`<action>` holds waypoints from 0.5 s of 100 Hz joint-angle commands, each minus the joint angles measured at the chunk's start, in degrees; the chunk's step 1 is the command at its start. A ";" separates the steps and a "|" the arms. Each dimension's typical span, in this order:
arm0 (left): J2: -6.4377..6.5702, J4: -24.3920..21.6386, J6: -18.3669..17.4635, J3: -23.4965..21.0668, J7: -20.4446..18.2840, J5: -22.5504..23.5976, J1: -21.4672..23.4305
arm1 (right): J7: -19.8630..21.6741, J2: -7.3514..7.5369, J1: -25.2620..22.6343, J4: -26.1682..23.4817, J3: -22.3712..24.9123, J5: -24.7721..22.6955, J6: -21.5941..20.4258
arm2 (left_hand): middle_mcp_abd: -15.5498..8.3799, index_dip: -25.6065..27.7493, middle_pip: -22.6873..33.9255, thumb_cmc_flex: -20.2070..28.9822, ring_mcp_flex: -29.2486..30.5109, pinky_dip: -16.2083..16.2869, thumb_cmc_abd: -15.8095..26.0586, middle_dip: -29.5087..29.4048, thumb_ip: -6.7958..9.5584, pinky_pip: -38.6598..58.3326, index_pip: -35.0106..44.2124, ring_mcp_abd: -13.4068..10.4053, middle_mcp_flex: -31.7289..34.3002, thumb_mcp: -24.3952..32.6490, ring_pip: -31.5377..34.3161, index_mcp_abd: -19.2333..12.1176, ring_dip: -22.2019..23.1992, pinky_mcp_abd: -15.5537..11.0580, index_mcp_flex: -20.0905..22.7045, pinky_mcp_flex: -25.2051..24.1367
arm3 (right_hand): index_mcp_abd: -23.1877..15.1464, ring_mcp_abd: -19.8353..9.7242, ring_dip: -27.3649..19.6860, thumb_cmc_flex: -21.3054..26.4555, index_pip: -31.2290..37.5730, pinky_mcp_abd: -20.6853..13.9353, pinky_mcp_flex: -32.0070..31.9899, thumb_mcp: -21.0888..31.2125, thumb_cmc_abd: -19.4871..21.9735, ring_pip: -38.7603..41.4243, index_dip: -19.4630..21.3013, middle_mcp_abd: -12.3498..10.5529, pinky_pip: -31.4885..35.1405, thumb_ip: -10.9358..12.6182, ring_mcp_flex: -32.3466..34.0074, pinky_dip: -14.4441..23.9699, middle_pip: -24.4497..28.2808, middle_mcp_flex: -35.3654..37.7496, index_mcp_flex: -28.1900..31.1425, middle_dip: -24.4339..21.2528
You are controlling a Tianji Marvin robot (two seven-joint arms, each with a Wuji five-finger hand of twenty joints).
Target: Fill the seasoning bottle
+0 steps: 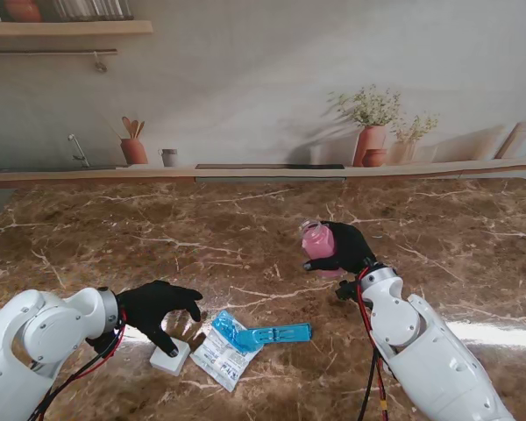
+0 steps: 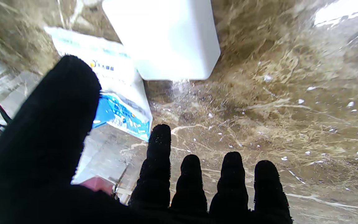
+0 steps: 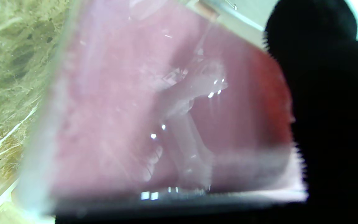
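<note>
fingers of my right hand [image 1: 346, 248] were wrapped round the pink translucent seasoning bottle [image 1: 316, 239], held above the glossy brown marble surface [image 1: 245, 237] right of centre. my left hand [image 1: 158, 309] hovered, fingers spread, over a white block [image 1: 170, 357] beside a blue-and-white sachet [image 1: 221, 353].

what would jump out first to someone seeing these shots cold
The pink seasoning bottle gripped in the black-gloved right hand, right of the marble counter's middle. Then the blue-and-white packet nearer to me, beside a white block under the spread left hand.
</note>
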 commanded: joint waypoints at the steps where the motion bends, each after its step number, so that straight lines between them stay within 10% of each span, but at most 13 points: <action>1: 0.49 -0.33 -0.92 -0.35 0.27 0.52 1.54 | 0.66 -0.08 -0.38 -0.19 -0.18 0.54 0.28 | -1.49 2.27 -1.13 -1.75 -3.64 1.88 -2.39 1.35 -1.36 -2.62 -27.92 -2.32 -2.60 1.45 -0.79 -1.95 1.08 -1.97 -3.13 -0.67 | -10.79 -6.19 5.37 19.67 6.57 -2.19 0.70 24.23 19.30 12.63 4.81 -7.80 3.51 3.36 3.75 -0.55 6.57 2.55 10.25 1.41; 50: -0.03 -4.05 -8.44 -5.81 5.34 11.82 10.12 | 0.32 -0.32 -0.30 -0.30 -0.73 1.18 0.29 | -1.78 19.00 -2.76 -4.96 -4.31 6.60 -3.36 8.61 -2.30 -6.18 -34.63 -2.14 -3.71 3.27 0.93 3.14 5.41 -3.48 -8.95 -0.50 | -10.97 -6.21 5.71 19.49 6.80 -2.11 0.56 24.02 19.25 12.33 4.86 -7.68 3.32 3.44 3.63 -0.37 6.44 2.58 11.07 1.53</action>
